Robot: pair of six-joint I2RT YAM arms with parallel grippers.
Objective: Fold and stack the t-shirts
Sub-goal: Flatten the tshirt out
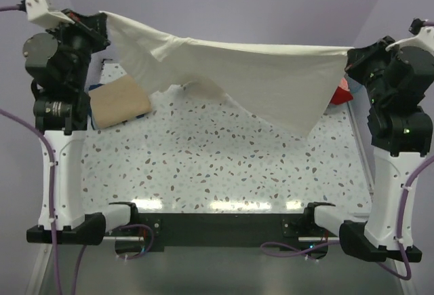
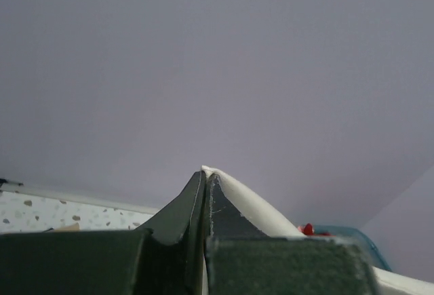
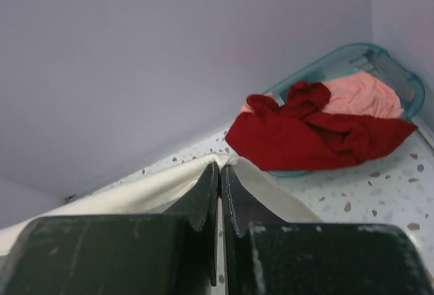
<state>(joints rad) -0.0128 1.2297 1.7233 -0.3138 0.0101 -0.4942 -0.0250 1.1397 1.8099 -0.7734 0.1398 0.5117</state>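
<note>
Cream t-shirt is held stretched across upper frame, opposite edges clamped tight by left gripper and right gripper. Tan t-shirt is laid folded at centre left. Red t-shirt and salmon-pink t-shirt are seen crumpled in basket. Progress is judged early.

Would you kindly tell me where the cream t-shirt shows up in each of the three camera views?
Top external: the cream t-shirt hangs stretched across the upper middle.
Left wrist: a thin strip of it at bottom centre, running down to the right.
Right wrist: it lies at bottom centre and lower left.
Shared landmark: the speckled table.
</note>
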